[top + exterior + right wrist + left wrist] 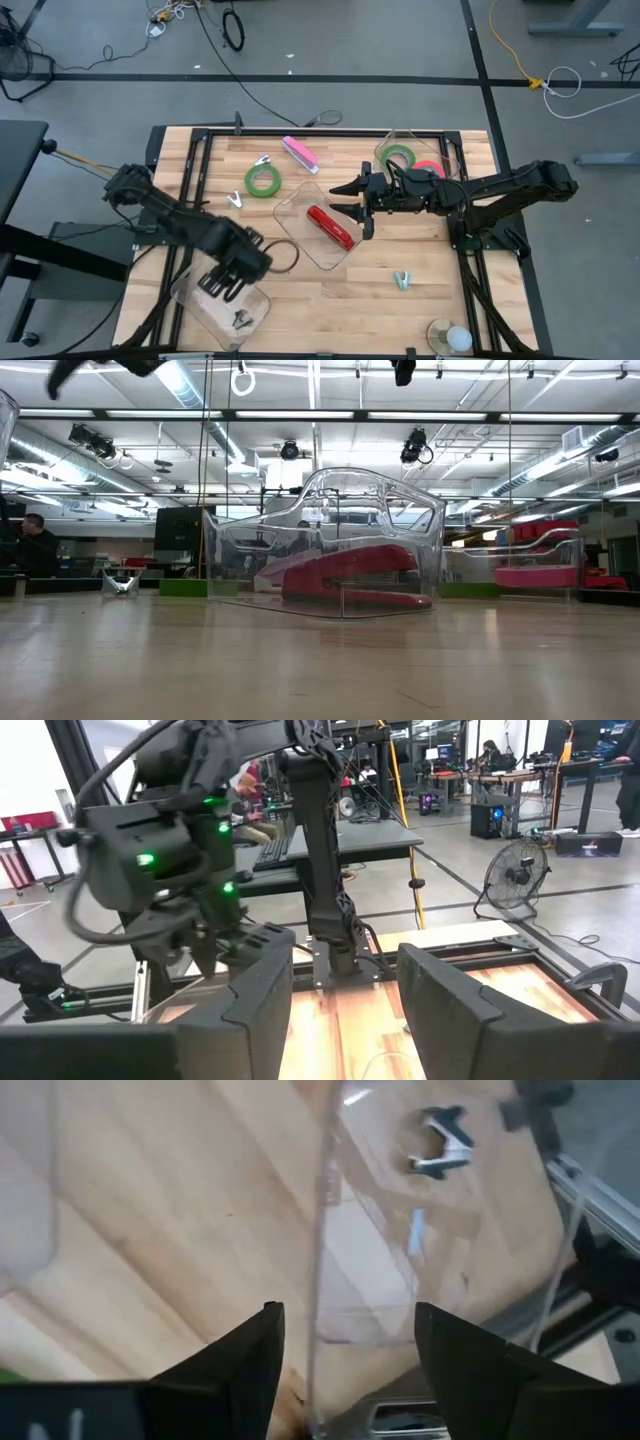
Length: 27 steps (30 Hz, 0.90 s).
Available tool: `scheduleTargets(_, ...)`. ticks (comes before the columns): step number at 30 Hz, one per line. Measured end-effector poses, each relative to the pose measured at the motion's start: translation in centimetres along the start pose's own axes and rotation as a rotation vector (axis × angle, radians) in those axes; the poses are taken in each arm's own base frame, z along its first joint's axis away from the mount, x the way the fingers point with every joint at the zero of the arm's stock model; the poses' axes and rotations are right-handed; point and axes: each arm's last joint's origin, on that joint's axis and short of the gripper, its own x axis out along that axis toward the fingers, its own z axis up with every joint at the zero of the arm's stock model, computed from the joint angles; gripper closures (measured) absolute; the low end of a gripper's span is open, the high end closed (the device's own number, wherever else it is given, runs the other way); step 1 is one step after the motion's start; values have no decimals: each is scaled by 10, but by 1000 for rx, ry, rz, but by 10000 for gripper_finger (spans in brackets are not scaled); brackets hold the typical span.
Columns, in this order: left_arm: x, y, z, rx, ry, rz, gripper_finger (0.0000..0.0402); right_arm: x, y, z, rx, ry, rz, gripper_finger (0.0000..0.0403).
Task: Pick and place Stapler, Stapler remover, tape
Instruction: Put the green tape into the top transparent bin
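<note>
A red stapler (331, 228) lies in a clear tub (300, 203) at the table's middle, also seen in the low view (345, 572). A pink stapler (300, 153) lies at the far side. One green tape ring (263, 180) lies flat on the wood. Another green ring (400, 157) and a red-pink ring (430, 168) sit in a clear tub at the far right. A stapler remover (441, 1142) lies in a clear tub (222, 310) at the near left. My left gripper (345, 1315) hangs open above that tub, pointing down. My right gripper (347, 201) is open, level, beside the red stapler's tub.
More stapler removers lie loose on the wood: two (262, 160) (235, 200) near the green ring, one (402, 280) at the near right. A dark cable loop hangs on my left wrist. A round object (450, 337) sits at the near right corner.
</note>
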Motion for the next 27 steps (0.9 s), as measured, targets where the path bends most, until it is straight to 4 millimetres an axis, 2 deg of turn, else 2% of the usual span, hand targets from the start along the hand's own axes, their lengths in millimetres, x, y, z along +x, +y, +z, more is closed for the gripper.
scheduleTargets(8, -5, 35, 1, -121, -78, 29, 187, 0, 0, 0, 0, 1, 0, 222)
scheduleTargets(12, -10, 50, -6, -176, -78, 102, 194, 0, 0, 0, 0, 1, 0, 222)
scheduleTargets(19, -31, 79, -37, -295, -117, 246, 206, 0, 0, -1, -1, 8, -1, 222)
scheduleTargets(27, -60, 118, -82, -558, -166, 421, 207, 0, 0, -2, -2, 24, -2, 222)
